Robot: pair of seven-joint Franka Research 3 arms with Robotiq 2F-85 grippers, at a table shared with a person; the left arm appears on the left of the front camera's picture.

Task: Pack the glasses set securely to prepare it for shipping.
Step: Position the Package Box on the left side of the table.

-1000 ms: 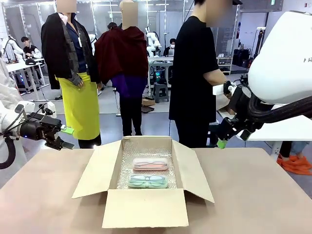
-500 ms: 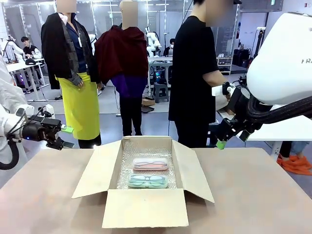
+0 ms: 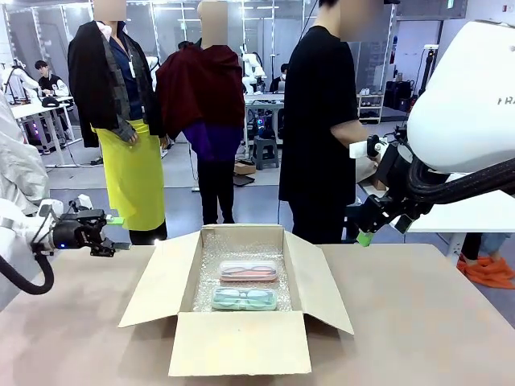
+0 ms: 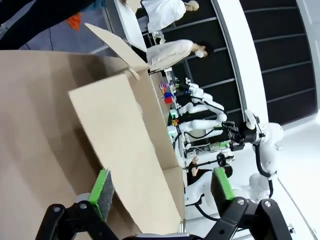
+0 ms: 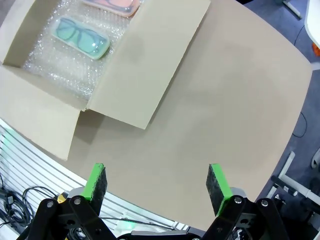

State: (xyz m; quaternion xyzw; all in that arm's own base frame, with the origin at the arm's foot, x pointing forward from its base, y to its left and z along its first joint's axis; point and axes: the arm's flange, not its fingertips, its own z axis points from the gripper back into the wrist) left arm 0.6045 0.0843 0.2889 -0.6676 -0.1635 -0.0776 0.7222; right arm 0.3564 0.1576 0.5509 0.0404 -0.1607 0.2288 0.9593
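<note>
An open cardboard box (image 3: 238,342) stands mid-table, lined with bubble wrap (image 3: 211,283). The glasses set lies flat inside it: the pink case (image 3: 249,271) farther back, the mint green case (image 3: 244,298) nearer me. In the right wrist view the mint case (image 5: 82,36) and the pink case (image 5: 112,5) show from above. My left gripper (image 3: 115,233) hovers open just left of the box, level with the left flap (image 4: 125,145), which its fingers (image 4: 101,187) face. My right gripper (image 3: 364,234) hangs open above the table's far right, nothing between its fingers (image 5: 217,182).
All four box flaps stand open; the right flap (image 5: 155,60) slopes out over the table. A person in a black shirt (image 3: 318,121) stands at the far side behind the box. The brown tabletop (image 3: 426,322) spreads bare to the right of the box.
My left gripper has dropped lower and levelled out, its fingers now pointing at the box's left flap. The right arm and both cases have stayed put.
</note>
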